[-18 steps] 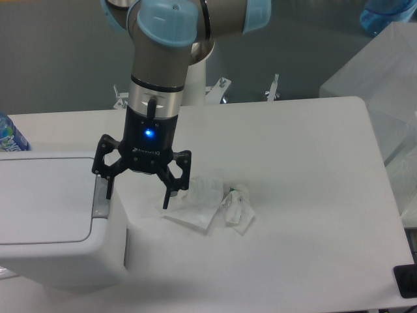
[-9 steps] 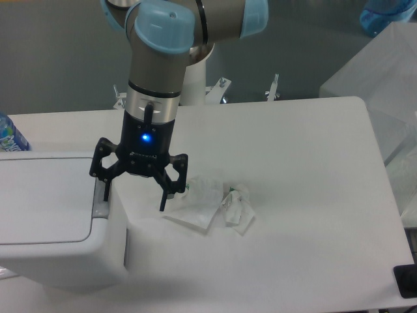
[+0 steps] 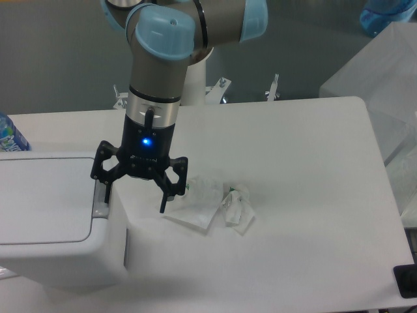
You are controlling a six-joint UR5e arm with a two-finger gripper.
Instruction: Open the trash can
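Note:
The trash can [image 3: 52, 222] is a boxy white bin at the left front of the table, its flat lid [image 3: 42, 195] down. A grey push tab [image 3: 100, 202] sits at the lid's right edge. My gripper [image 3: 135, 199] hangs open and empty, pointing down. Its left fingertip [image 3: 107, 197] is right over the grey tab; I cannot tell whether it touches. Its right fingertip [image 3: 163, 205] hangs beside the bin, just left of the crumpled wrappers.
Crumpled white wrappers [image 3: 212, 202] lie on the table right of the gripper. A blue-capped bottle [image 3: 10, 135] stands at the far left behind the bin. A translucent plastic bag [image 3: 384, 91] is at the right edge. The arm's base mount [image 3: 195, 91] stands at the back.
The gripper has moved slightly left and down, bringing its left fingertip closer to the grey tab. The lid stays down.

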